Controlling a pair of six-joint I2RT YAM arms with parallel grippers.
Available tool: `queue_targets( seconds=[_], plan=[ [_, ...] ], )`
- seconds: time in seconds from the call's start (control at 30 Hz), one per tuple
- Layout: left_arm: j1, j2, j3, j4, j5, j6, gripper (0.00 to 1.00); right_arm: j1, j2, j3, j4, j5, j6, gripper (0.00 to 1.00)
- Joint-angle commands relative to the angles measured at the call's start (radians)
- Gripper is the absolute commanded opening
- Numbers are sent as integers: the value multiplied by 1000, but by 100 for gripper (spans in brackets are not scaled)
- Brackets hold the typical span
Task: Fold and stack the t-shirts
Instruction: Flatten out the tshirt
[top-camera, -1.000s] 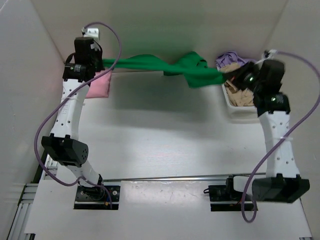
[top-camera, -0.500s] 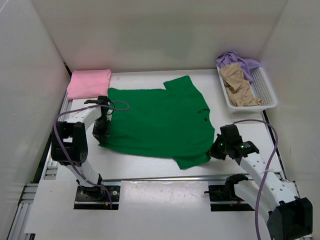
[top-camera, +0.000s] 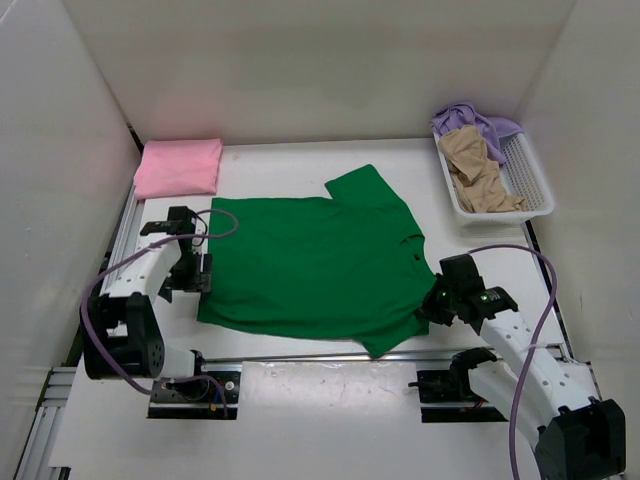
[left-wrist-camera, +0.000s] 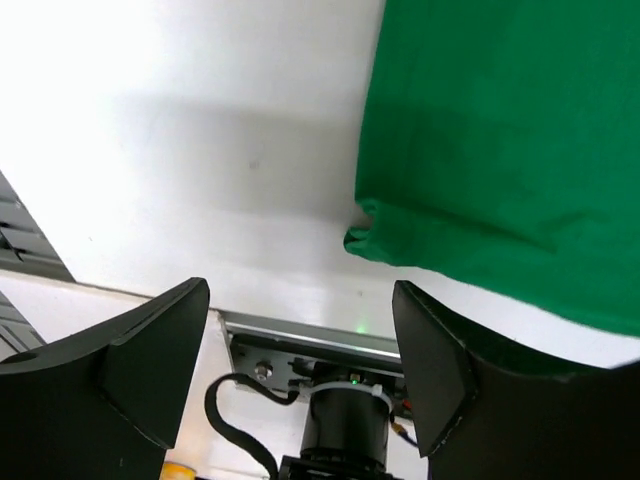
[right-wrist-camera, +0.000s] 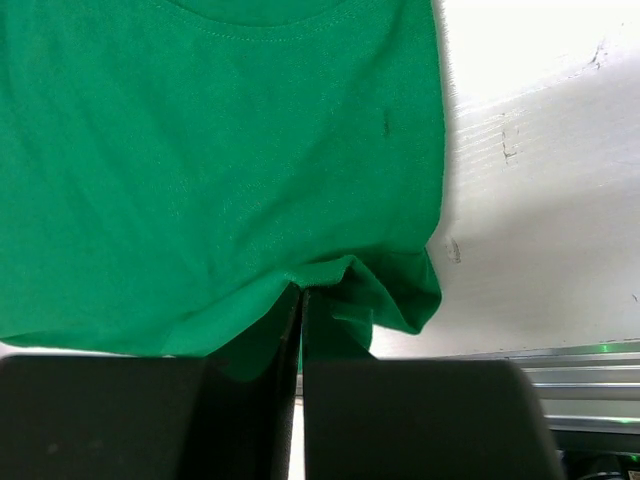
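Right hand (top-camera: 432, 306) on green t-shirt (top-camera: 310, 265) corner near table edge (top-camera: 280, 346)

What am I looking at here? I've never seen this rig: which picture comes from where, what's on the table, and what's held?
Two robot arms are bolted at the near edge of the table. The wide picture looks down from above and behind them; the other two come from wrist cameras, so the dark shapes at the bottom are each arm's own fingers. A green t-shirt lies spread flat in the middle. The left gripper is open beside its left edge, holding nothing. The right gripper is shut on its near right edge. A folded pink t-shirt lies far left; a white basket far right holds a tan t-shirt and a lavender t-shirt.
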Motion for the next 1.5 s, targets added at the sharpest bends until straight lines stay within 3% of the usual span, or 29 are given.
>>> queue_targets(
  seconds=[0.0,0.13,0.33,0.6,0.77,0.87,1.03,1.13,1.47],
  plan=[
    [6,-22,-63,-14,30,0,85,7,-17,16,-7,26,-1,0],
    [17,52,-103,63,30,0,82,7,-17,7,-7,35,-1,0],
    [54,95,-117,10,155,0,76,7,-51,-3,-18,45,8,0],
    [54,161,-148,17,121,0,73,7,-62,-1,-37,55,8,0],
    [54,132,-181,79,0,0,76,7,-71,-1,-38,55,8,0],
    [54,115,-105,1,39,0,79,7,-71,-1,-50,45,8,0],
    [41,77,212,-33,62,0,83,7,-71,-1,-59,45,8,0],
    [-27,181,355,-4,47,0,84,7,-52,-1,-59,45,8,0],
    [-221,690,633,167,-106,0,81,7,-14,-24,-59,55,8,0]
  ],
)
